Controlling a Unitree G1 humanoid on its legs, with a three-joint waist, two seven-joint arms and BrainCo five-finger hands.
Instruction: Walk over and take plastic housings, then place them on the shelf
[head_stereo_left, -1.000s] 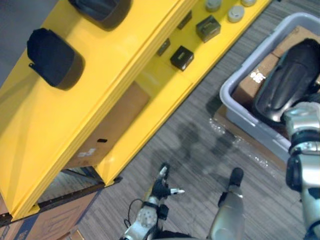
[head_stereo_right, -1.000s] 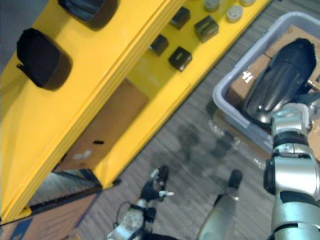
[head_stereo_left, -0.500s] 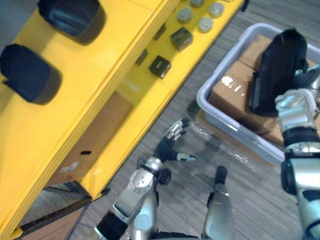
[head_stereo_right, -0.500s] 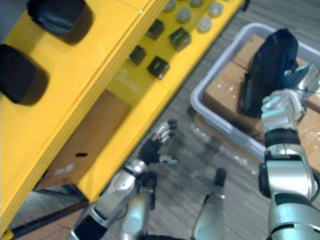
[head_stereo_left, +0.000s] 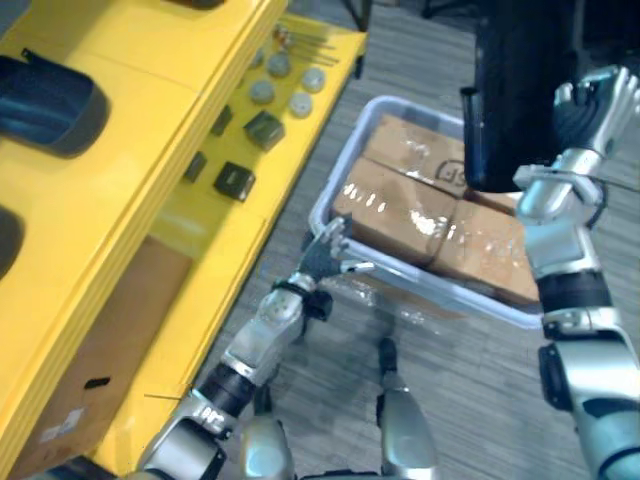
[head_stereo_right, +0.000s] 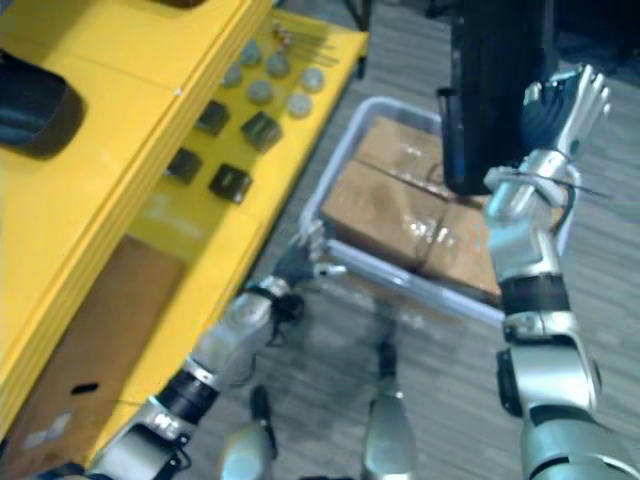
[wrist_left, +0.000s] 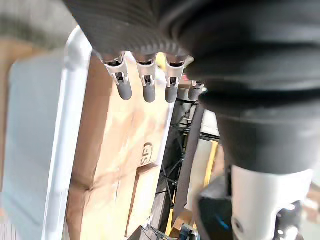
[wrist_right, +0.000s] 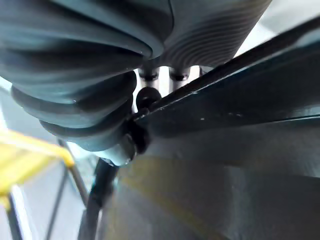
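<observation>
Right robot hand (head_stereo_left: 585, 110) pinches the black housing (head_stereo_left: 515, 90) by one edge, high above the grey bin (head_stereo_left: 335, 175); left robot hand (head_stereo_left: 325, 255) reaches forward, open, by its rim. That thin grip (one-sided) could slip en route to the yellow shelf (head_stereo_left: 120, 130).

The plastic housing (head_stereo_left: 510, 90) looks glossy, the cardboard boxes (head_stereo_left: 400, 195) matt (tape (head_stereo_left: 440, 225) shiny), the shelf (head_stereo_left: 130, 130) smooth.
</observation>
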